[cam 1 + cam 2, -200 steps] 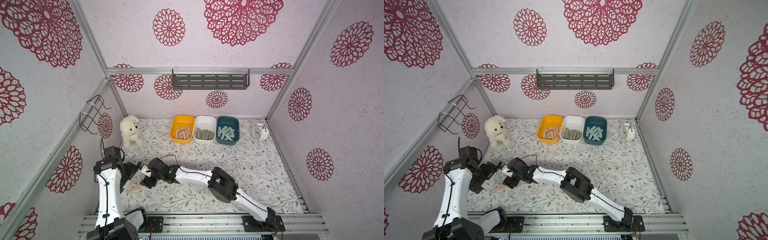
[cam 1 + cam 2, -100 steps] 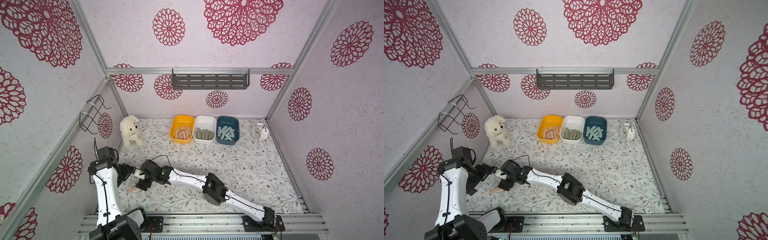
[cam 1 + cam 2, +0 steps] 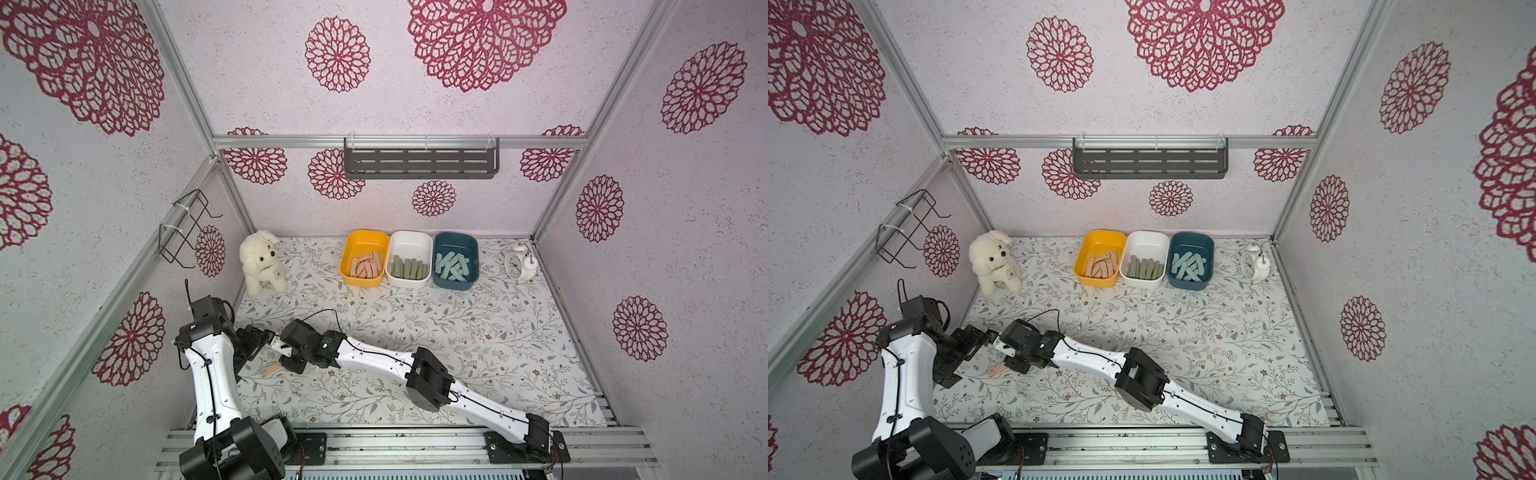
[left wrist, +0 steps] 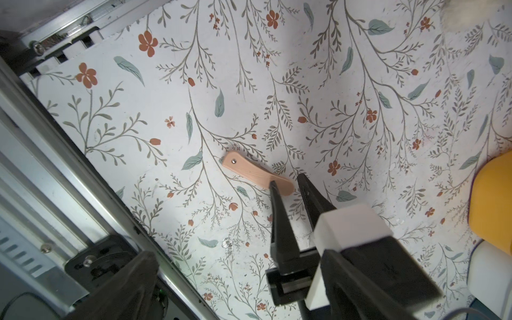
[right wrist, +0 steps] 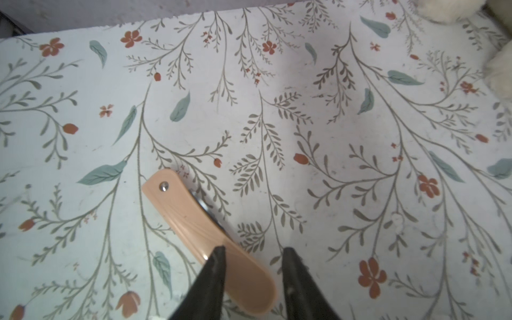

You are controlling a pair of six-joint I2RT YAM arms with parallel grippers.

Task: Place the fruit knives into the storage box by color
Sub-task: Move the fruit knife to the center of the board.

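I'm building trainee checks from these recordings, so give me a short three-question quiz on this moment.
1. True or false: the right tool has its jaws either side of one end of the peach knife, which lies on the mat.
2. How many knives show outside the tubs? A. none B. one C. five
3. Which tub should that knife go to?
Key: 1. True. 2. B. 3. The yellow tub, which holds the other peach knives.
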